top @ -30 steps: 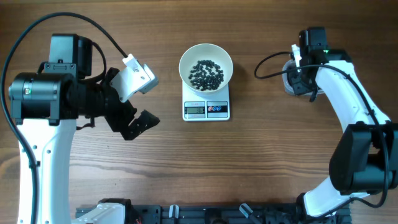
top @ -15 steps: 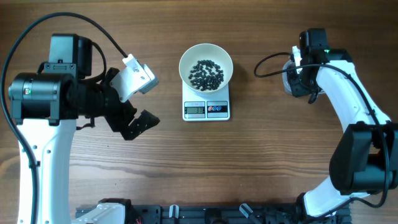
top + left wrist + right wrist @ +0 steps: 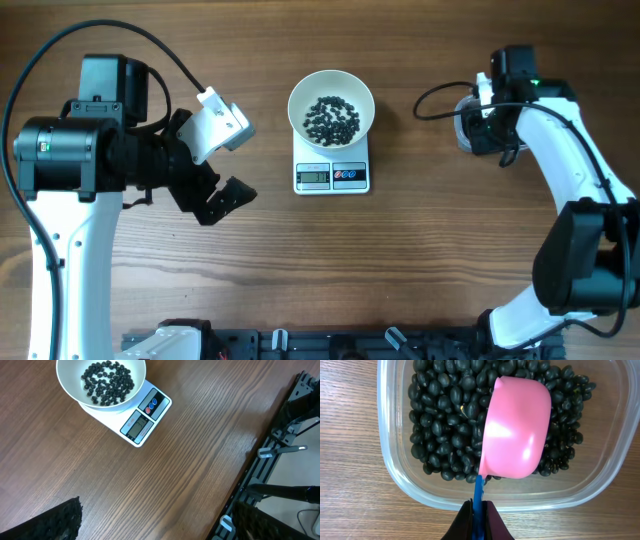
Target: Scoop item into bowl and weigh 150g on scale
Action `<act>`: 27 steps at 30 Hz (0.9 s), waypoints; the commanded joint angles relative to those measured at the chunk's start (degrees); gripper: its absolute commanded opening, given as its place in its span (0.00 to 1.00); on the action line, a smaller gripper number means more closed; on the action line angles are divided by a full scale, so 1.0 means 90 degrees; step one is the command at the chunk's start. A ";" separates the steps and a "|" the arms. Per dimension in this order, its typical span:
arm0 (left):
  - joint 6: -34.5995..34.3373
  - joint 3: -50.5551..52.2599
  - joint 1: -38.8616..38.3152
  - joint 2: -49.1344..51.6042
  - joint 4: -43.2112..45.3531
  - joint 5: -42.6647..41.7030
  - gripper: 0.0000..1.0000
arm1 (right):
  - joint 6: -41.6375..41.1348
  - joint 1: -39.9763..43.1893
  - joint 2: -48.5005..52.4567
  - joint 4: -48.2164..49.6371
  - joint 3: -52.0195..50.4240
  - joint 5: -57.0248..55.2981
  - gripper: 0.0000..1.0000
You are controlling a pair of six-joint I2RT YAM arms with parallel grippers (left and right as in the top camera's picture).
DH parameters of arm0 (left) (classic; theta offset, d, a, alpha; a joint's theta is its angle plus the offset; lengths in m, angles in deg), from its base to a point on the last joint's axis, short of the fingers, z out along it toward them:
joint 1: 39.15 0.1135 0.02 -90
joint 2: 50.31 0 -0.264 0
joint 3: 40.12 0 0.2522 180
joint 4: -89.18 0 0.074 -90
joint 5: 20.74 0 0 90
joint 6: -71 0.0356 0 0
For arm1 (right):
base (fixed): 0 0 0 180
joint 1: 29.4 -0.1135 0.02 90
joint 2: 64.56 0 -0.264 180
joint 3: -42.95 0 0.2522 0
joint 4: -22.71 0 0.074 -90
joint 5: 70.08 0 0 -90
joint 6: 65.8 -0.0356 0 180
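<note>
Carefully now: your right jaws are pressed together on the thin blue handle (image 3: 478, 492) of the pink scoop (image 3: 516, 427), which lies back-up on the black beans (image 3: 445, 415) in the clear tub (image 3: 395, 475). Pinched so near its end, the handle may twist as you dig, spilling beans. The white bowl (image 3: 298, 88), partly filled, sits on the scale (image 3: 331, 176), well apart across the table (image 3: 330, 270), so a heaped load could shed. Your left jaws, spread and empty, steady nothing; the tub may slide.
</note>
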 commanded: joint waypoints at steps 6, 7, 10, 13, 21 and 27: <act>0.0078 -0.0070 0.0041 -0.0058 -0.0005 0.0017 1.00 | -0.0129 0.0413 -0.0333 -0.0311 -0.0066 0.1467 0.04; 0.0078 -0.0070 0.0041 -0.0058 -0.0005 0.0017 1.00 | -0.0129 0.0508 -0.0333 -0.0335 -0.0066 0.1603 0.04; 0.0078 -0.0070 0.0041 -0.0058 -0.0005 0.0017 1.00 | -0.0117 0.0770 -0.0333 -0.0352 -0.0066 0.2057 0.04; 0.0078 -0.0070 0.0041 -0.0058 -0.0005 0.0017 1.00 | -0.0112 0.1001 -0.0333 -0.0355 -0.0066 0.2327 0.04; 0.0078 -0.0070 0.0041 -0.0058 -0.0005 0.0017 1.00 | 0.0058 0.1673 -0.0333 -0.0357 -0.0066 0.3016 0.04; 0.0078 -0.0070 0.0041 -0.0058 -0.0005 0.0017 1.00 | 0.0226 0.2108 -0.0328 -0.0410 -0.0066 0.3458 0.04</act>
